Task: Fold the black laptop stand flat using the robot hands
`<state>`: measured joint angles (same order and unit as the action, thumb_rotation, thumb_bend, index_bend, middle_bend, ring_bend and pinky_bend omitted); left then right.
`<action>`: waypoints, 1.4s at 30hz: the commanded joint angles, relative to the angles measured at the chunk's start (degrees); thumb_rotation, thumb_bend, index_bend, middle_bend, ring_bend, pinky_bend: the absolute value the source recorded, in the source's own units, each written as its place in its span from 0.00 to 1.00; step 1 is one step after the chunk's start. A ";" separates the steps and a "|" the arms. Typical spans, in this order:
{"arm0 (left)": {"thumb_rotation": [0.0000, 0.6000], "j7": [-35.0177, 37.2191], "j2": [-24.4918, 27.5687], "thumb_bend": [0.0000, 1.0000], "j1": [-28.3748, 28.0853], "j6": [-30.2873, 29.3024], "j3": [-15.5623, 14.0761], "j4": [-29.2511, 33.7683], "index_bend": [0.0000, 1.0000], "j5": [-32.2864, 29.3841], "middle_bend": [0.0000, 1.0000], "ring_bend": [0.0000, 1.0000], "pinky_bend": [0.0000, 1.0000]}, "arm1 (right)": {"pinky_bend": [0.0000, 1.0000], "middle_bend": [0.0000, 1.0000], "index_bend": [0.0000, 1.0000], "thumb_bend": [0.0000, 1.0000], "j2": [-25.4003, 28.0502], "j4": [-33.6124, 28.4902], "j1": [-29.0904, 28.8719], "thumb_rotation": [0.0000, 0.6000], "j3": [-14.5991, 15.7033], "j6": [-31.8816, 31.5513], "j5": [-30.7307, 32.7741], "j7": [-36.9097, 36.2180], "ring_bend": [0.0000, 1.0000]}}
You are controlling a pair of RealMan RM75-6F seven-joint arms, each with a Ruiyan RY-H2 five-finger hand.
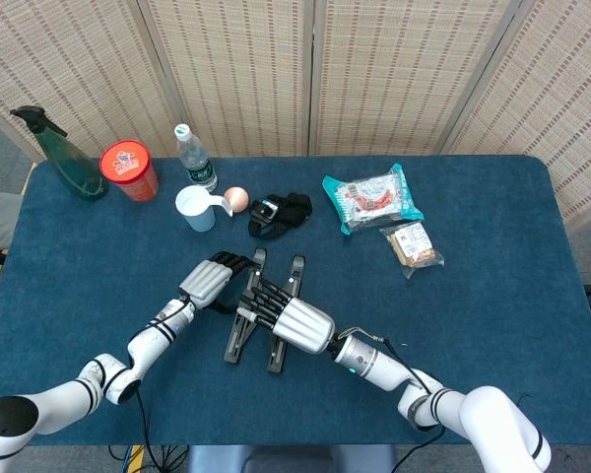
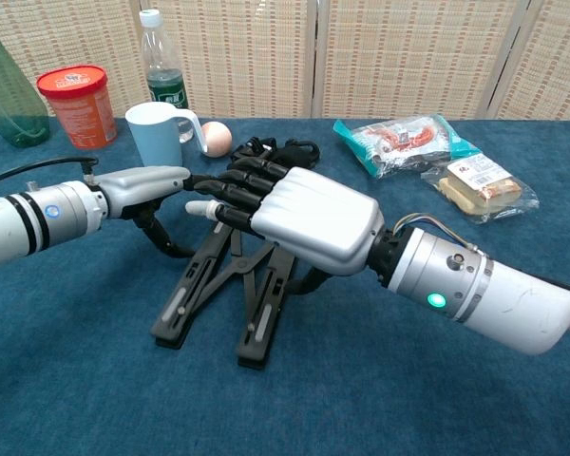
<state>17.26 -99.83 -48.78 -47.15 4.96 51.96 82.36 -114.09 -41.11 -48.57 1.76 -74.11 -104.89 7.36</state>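
Observation:
The black laptop stand [image 1: 234,343] [image 2: 185,294] lies mid-table on the blue cloth, its two bars close together and almost parallel, with the cross links between them still raised. My left hand [image 1: 209,281] [image 2: 138,187] reaches in from the left, fingers stretched out, touching the far end of the left bar. My right hand [image 1: 294,321] [image 2: 309,218] lies over the right bar [image 2: 256,323], fingers extended and pressing against it. Neither hand wraps around a bar. The far ends of both bars show beyond the hands.
Behind the stand lie a black strap bundle [image 1: 282,212], a white mug [image 1: 196,209] and a small peach ball [image 1: 236,198]. Further left stand a water bottle [image 1: 193,158], a red tub [image 1: 128,170] and a green spray bottle [image 1: 64,158]. Two snack packs [image 1: 372,197] lie at the right.

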 commanded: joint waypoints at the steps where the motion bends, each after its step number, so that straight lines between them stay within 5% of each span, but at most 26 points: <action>1: 1.00 -0.39 0.97 0.18 0.57 -0.40 0.35 0.28 0.12 -0.65 0.12 0.10 0.06 | 0.00 0.00 0.00 0.00 4.87 -6.30 -0.32 1.00 1.45 0.55 -0.84 -0.90 0.00; 9: 1.00 -2.85 5.60 0.18 3.06 -3.10 1.67 4.18 0.12 -2.84 0.12 0.10 0.06 | 0.00 0.00 0.00 0.00 20.41 -28.70 -7.40 1.00 0.70 16.13 3.04 -8.08 0.00; 14: 1.00 -4.95 8.55 0.18 4.41 -4.16 2.36 7.34 0.12 -4.31 0.12 0.10 0.06 | 0.00 0.00 0.00 0.00 26.29 -35.77 -13.48 1.00 -0.67 27.79 5.97 -12.09 0.00; 22: 1.00 -6.78 11.32 0.18 5.72 -4.84 3.17 10.65 0.12 -6.00 0.12 0.09 0.06 | 0.00 0.00 0.00 0.00 25.42 -33.25 -19.74 1.00 -0.86 35.33 5.26 -16.24 0.00; 42: 1.00 -5.06 12.20 0.18 7.25 -5.26 3.51 10.25 0.12 -6.50 0.12 0.08 0.06 | 0.00 0.00 0.00 0.00 19.56 -24.94 -25.83 1.00 2.68 39.27 2.84 -20.86 0.00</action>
<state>12.18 -87.63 -41.55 -52.40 8.47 62.23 75.85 -94.43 -66.17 -74.31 4.33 -34.94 -101.98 -13.44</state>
